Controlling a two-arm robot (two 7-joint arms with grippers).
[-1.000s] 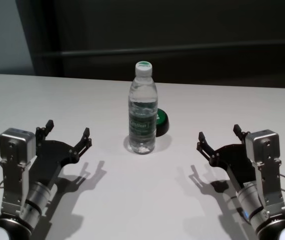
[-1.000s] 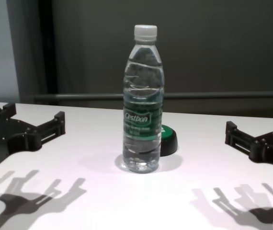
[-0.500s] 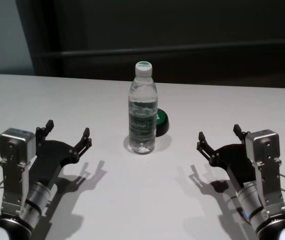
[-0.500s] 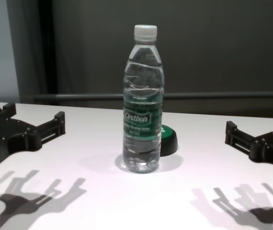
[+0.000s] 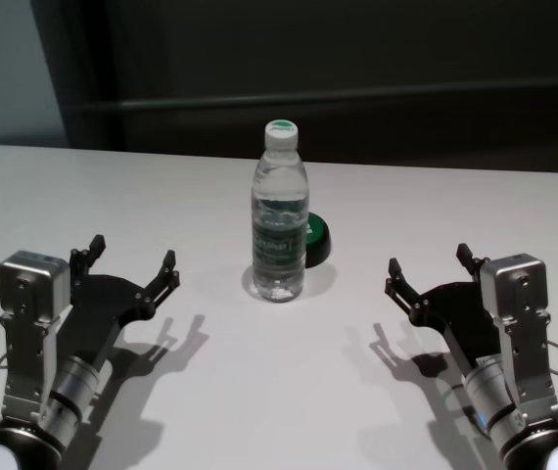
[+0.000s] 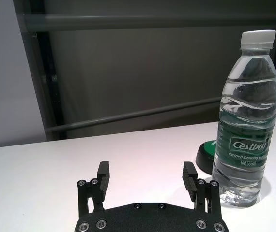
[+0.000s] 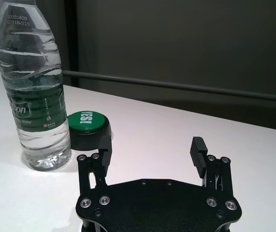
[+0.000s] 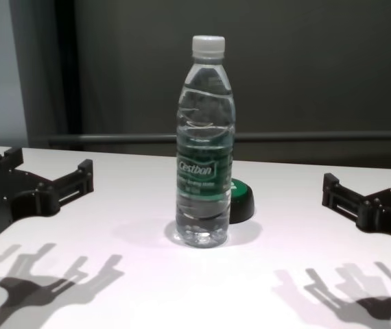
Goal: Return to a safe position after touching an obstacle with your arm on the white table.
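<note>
The obstacle, a tall clear water bottle (image 5: 280,215) (image 8: 205,144) (image 6: 246,121) (image 7: 33,92) with a white cap and a dark green label, stands upright at the middle of the white table (image 5: 113,196) (image 8: 140,288). My left gripper (image 5: 130,260) (image 8: 48,171) (image 6: 147,176) hovers open over the table to the bottle's left, well apart from it. To the bottle's right, at a similar distance, my right gripper (image 5: 431,264) (image 8: 367,185) (image 7: 150,150) is open too. Nothing sits between either pair of fingers.
A low black disc with a green top (image 5: 314,238) (image 8: 240,200) (image 7: 88,128) (image 6: 207,157) sits just behind and to the right of the bottle, close against it. A dark wall with a horizontal rail (image 5: 357,93) runs behind the table's far edge.
</note>
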